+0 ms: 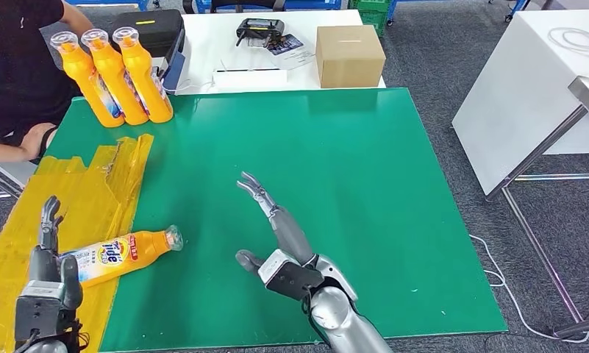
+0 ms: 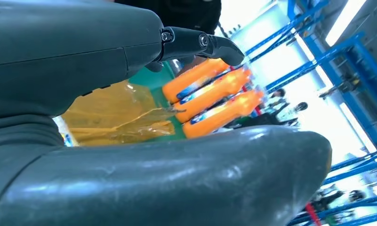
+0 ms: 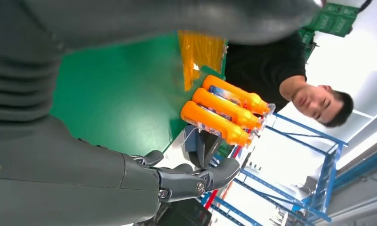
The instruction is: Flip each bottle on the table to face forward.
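An orange bottle with a "tide" label lies on its side at the table's near left, cap pointing right, label up. My left hand stands just left of its base, fingers up and apart, holding nothing. My right hand hovers open over the green table, right of the lying bottle and apart from it. Three orange bottles stand upright in a row at the far left corner; they are the three bottles in the left wrist view and the three bottles in the right wrist view.
Crumpled yellow plastic sheet covers the table's left strip. A person in black sits at the far left, next to the standing bottles. A cardboard box and a black case lie on the white table behind.
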### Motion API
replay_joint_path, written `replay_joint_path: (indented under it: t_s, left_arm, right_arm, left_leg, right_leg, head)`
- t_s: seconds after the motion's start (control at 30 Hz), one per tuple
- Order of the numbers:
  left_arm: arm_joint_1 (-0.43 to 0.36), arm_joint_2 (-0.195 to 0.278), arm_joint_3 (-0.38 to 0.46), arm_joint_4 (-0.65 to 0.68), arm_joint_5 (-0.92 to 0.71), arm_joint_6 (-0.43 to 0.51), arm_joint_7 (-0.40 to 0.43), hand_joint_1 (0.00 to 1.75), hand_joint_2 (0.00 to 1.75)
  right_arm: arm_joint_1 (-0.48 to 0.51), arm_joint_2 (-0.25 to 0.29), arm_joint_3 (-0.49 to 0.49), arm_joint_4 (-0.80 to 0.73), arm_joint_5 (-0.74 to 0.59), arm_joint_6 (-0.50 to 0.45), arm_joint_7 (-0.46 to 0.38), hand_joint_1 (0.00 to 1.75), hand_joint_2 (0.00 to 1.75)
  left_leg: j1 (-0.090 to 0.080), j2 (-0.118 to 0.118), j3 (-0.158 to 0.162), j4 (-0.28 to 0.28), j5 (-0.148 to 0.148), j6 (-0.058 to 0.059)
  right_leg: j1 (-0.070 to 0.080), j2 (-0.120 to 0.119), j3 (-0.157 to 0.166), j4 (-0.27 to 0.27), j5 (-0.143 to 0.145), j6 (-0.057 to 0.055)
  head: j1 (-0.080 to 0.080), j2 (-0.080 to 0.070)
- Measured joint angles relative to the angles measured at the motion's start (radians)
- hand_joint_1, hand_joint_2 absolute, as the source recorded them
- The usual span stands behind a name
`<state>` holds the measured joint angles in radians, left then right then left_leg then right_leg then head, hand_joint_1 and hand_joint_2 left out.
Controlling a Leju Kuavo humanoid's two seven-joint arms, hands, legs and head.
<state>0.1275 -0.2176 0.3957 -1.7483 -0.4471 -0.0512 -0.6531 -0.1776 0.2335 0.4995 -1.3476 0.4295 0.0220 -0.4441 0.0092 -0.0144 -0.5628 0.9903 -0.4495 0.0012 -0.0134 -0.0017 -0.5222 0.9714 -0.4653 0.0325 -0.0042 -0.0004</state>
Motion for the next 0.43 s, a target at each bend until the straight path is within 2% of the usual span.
replay_joint_path:
  t_s: [0.2,0.33,0.43]
  left_arm:
    - [0.063,-0.072,0.006,-0.111,0.172,-0.074,-0.045,0.00,0.00]
    - [0.154,-0.103,-0.066,-0.191,0.349,-0.136,-0.048,0.00,0.00]
    - [0.217,-0.114,-0.132,-0.233,0.403,-0.146,-0.049,0.00,0.00]
  right_arm:
    - [0.071,0.015,-0.022,-0.061,0.005,-0.019,-0.067,0.00,0.00]
    - [0.123,0.032,-0.029,-0.099,0.003,-0.079,-0.126,0.00,0.00]
    - [0.152,0.038,-0.035,-0.121,0.006,-0.133,-0.150,0.00,0.00]
  left_leg:
    - [-0.001,0.000,-0.001,0.000,0.000,0.000]
    - [-0.001,0.002,-0.002,0.000,-0.002,0.001]
    - [-0.001,0.003,-0.002,0.000,-0.002,0.001]
  right_leg:
    - [0.000,0.000,-0.001,0.000,0.000,0.000]
    - [-0.001,0.000,-0.002,-0.001,0.000,0.000]
    - [-0.001,0.000,-0.003,-0.001,0.000,0.000]
  head:
    - [0.000,0.000]
    - [0.000,0.000]
    - [0.000,0.000]
